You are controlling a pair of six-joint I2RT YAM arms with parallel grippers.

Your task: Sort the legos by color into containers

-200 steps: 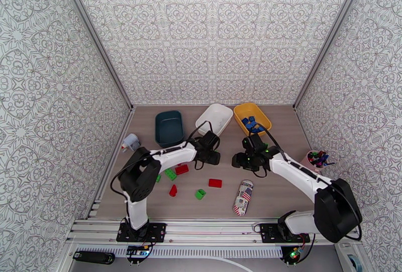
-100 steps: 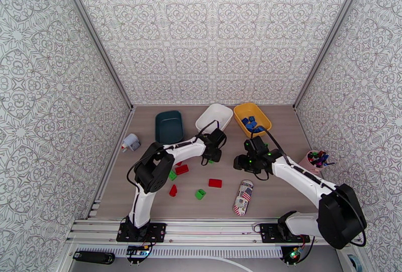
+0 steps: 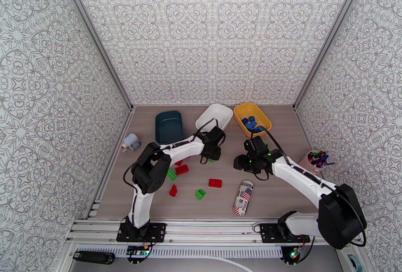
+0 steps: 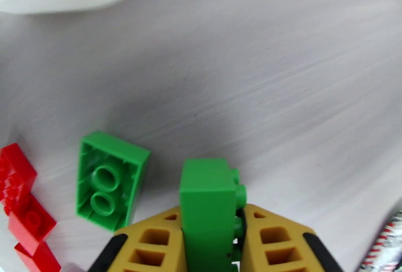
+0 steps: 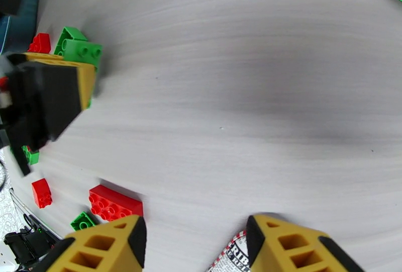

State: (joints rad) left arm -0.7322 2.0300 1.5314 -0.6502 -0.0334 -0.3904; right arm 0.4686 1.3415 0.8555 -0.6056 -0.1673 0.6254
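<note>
Left gripper (image 4: 211, 213) pinches a green lego (image 4: 207, 190) beside the white bin (image 3: 217, 116) while the right gripper (image 5: 196, 233) hangs spread and empty; next, likely, a lift to the greens' container

Left hand (image 4: 211, 220) clamps a green lego (image 4: 206, 192); right hand (image 5: 195, 240) hangs, jaws apart, empty.

Can (image 3: 244, 197): flag-style print, lettering too small to read from the top view. In the right wrist view the can (image 5: 232, 258) shows cropped black letters, possibly "RIB"; no whole word legible.
</note>
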